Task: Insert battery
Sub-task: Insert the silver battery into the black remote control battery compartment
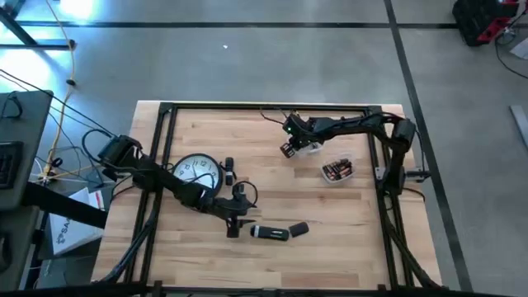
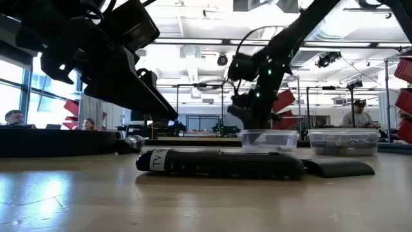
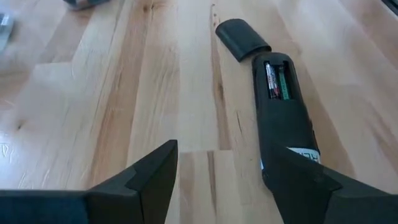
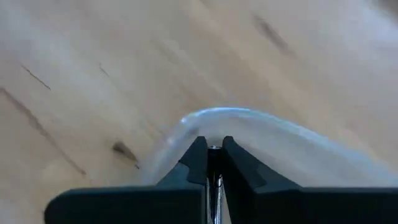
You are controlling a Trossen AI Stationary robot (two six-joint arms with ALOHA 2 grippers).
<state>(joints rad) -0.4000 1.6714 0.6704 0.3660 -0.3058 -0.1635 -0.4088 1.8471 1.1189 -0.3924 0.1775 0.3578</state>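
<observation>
The wooden tabletop [image 1: 272, 165] carries everything. On its left half, partly under the left arm, lies a round white wall clock [image 1: 196, 171] face up. Near the front edge, about midway along it, a black remote control [image 1: 270, 233] lies on its face with the battery bay uncovered; the left wrist view shows two batteries [image 3: 277, 79] seated side by side in the bay. Just beside the remote's open end lies its detached black battery cover [image 1: 299, 228], apart from it. Toward the right edge sits a clear plastic container [image 1: 337, 171] holding loose batteries. A second, smaller clear dish [image 1: 308, 148] sits closer to the back edge, under the right arm.

The left gripper [image 1: 234, 224] hangs low just beside the remote's closed end, its fingers spread wide and holding nothing. The right gripper [image 4: 211, 163] is over the rim of the smaller dish, its fingers pinched on a thin metallic battery [image 4: 214, 186], seen between them in the right wrist view.
</observation>
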